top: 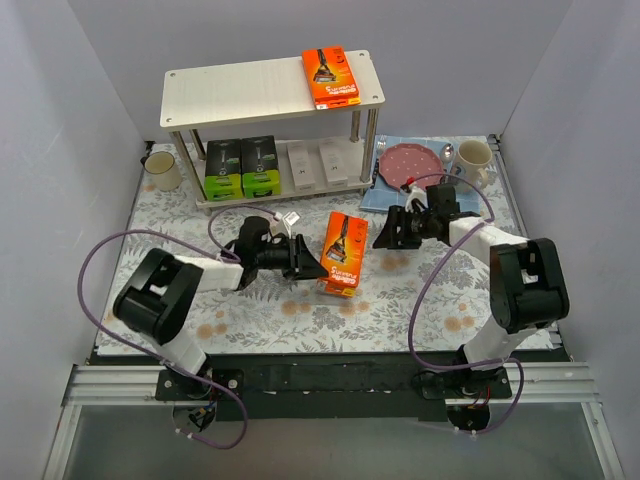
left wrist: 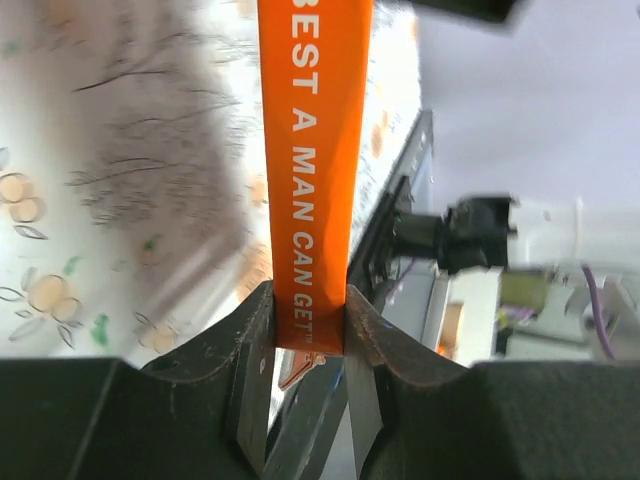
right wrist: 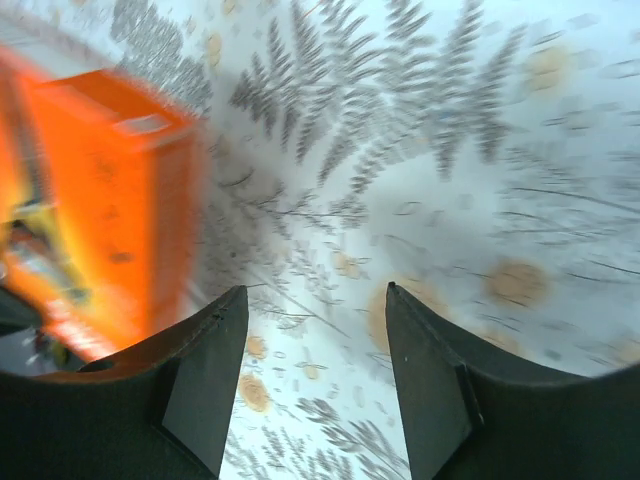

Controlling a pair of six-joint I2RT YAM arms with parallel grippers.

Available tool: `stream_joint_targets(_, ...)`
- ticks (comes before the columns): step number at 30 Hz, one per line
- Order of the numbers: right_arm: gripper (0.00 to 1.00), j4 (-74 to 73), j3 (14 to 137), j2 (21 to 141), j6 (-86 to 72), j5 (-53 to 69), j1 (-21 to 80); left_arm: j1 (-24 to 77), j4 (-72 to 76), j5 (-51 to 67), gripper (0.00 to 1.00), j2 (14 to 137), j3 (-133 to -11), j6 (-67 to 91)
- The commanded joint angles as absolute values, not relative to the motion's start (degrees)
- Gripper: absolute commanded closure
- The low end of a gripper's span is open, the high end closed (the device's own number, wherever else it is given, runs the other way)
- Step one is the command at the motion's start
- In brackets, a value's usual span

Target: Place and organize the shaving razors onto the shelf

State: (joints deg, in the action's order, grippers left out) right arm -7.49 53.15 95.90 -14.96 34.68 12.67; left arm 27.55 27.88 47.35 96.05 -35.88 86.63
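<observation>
- Left gripper (left wrist: 310, 325): fingers are pinched on the thin edge of an orange pack (left wrist: 315, 150); white lettering is read along that edge in the left wrist view.
- In the top view, this pack is seen mid-table, between the two grippers and in front of the shelf (top: 240, 92), its pictured face turned up toward the camera. Whether its lower end touches the cloth (top: 300, 310) cannot be told.
- Right gripper (right wrist: 315, 385): fingers are spread apart, nothing between them; only patterned cloth is seen below. The orange pack is blurred at the left of the right wrist view, apart from the fingers.
- Shelf, top board: a second orange pack (top: 331, 77) is laid flat at the right end; the rest of the board is bare.
- Shelf, lower board: two green packs (top: 223, 168) (top: 260, 166) are stood side by side at the left, touching; two white boxes (top: 301, 165) (top: 334, 160) are laid just to their right.
- Right of the shelf, a red plate (top: 405, 160) is set on a blue mat (top: 372, 198), with one mug (top: 473, 162) beside it.
- Another mug (top: 163, 170) is noted left of the shelf.
</observation>
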Motion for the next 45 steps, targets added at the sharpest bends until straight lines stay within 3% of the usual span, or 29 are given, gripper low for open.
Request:
stream_joint_targets(1,0.35,-13.9,55.2,91.2,-5.4,28.2,9.4,24.7,12.8,58.4,0.92,84.0,-38.0,72.2)
stream_joint_targets(7,0.33,-15.3,54.4,91.5,1.2,25.2,7.3,15.1,-10.9,62.0,0.93,76.9,-49.6,52.3)
stream_joint_targets(11,0.33,-14.7,54.9,92.5,2.5,25.1,6.5,9.9,-18.4,65.1,0.93,75.9,-59.7,46.5)
stream_joint_targets(20,0.32,-12.2,54.4,91.9,1.1,26.1,6.3,3.2,-8.2,66.8,0.93,78.8,-74.4,64.3)
stream_joint_targets(29,0.3,-10.1,48.9,87.5,-1.0,25.6,5.7,-11.5,2.1,74.4,0.93,95.6,-90.9,79.5)
stream_joint_targets(36,0.3,-9.4,46.8,86.4,-0.9,25.1,5.0,-13.1,2.5,76.5,0.88,107.1,-106.9,83.1)
stream_joint_targets(45,0.29,-9.4,46.1,86.6,-0.7,25.0,4.1,-13.2,1.0,72.1,0.89,111.7,-112.9,84.8)
